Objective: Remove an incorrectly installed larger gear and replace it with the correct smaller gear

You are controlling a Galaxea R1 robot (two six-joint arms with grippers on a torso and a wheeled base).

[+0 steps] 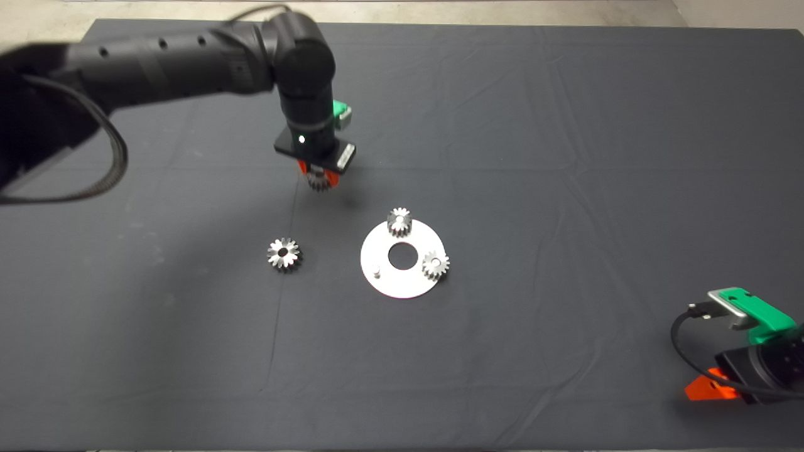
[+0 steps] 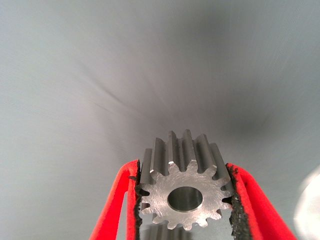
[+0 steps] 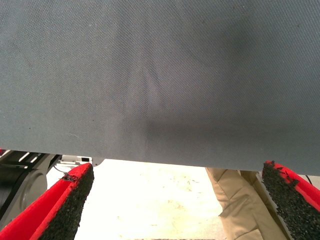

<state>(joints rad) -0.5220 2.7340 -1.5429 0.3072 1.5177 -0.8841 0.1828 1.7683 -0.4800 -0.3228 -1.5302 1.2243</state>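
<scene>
**Small gear in hand, free pin waiting**

Left gripper (image 1: 320, 179) is clamped on the smaller gear (image 2: 184, 187). Pads bear on opposite tooth flanks and the bore faces the wrist camera. It hangs above the mat (image 1: 565, 125), behind and left of the white disc plate (image 1: 402, 285). Not over the plate yet.

The larger gear (image 1: 284, 253) lies flat on the mat, left of the plate and well clear of it. Removal looks done.

On the plate, two small gears are seated: one at the far rim (image 1: 399, 221), one at the right rim (image 1: 435, 264). The bare pin (image 1: 375, 271) at near-left is the target.

Right gripper (image 1: 713, 389) is parked at the lower right, fingers spread wide and holding nothing. Its wrist view shows the mat edge, the floor and a crumpled brown paper bag.

Doing the step well, my read:
- Make sure the bore is vertical before descending. It looks square in the grip.
- Centre the bore on the pin from above, then drop straight down.
- Teeth may need a slight twist to mesh, though from here I can't tell whether the neighbours are close enough to touch.
- Release only once it's seated flat. The plate is loose and could slide if pushed sideways.
</scene>
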